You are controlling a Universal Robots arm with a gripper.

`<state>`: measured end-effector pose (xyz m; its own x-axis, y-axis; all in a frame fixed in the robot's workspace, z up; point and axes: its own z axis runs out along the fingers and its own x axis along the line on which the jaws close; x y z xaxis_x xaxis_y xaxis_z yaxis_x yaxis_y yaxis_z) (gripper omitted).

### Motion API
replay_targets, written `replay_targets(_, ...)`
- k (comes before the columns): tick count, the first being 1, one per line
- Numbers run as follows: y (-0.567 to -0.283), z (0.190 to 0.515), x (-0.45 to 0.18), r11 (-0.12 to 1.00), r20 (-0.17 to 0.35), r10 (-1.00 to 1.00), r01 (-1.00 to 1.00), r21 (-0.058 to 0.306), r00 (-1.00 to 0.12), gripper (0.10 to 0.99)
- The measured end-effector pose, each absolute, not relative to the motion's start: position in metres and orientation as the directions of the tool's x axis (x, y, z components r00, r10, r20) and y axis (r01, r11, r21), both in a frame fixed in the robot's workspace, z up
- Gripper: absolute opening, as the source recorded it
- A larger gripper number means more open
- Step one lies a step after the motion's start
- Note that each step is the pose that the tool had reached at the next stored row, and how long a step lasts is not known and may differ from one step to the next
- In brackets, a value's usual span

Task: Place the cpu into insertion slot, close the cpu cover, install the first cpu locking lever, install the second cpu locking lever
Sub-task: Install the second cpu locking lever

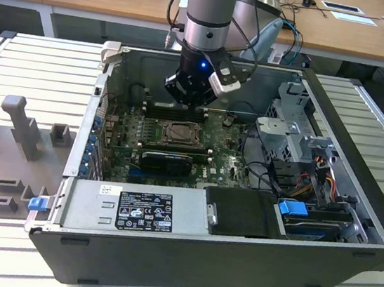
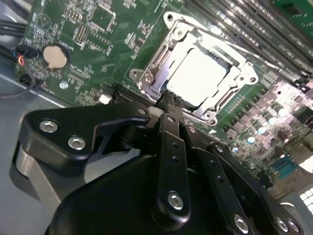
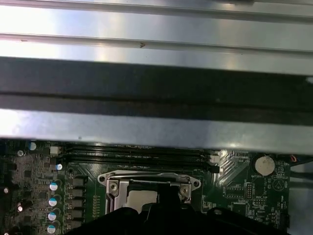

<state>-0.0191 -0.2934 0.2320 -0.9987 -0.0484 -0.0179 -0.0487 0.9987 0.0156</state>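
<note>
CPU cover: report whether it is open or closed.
Closed. In the second wrist view the cpu cover lies flat over the insertion slot, framing the pale cpu through its cut-out. The gripper hovers at its edge.

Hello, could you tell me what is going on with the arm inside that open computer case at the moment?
The arm's end effector hangs inside the open case, just over the socket on the motherboard. In the second wrist view the cpu already lies in the socket, its pale face showing through the cover, which lies down around it. The fingers look closed together with nothing between them, their tips at the socket's edge.
</note>
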Motion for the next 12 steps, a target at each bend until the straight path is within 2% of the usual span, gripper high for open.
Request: replay_targets(12, -0.2968, 0.241, -0.0192, 0.999, -0.018, -0.048, -0.049, 0.015, -0.999, 0.102)
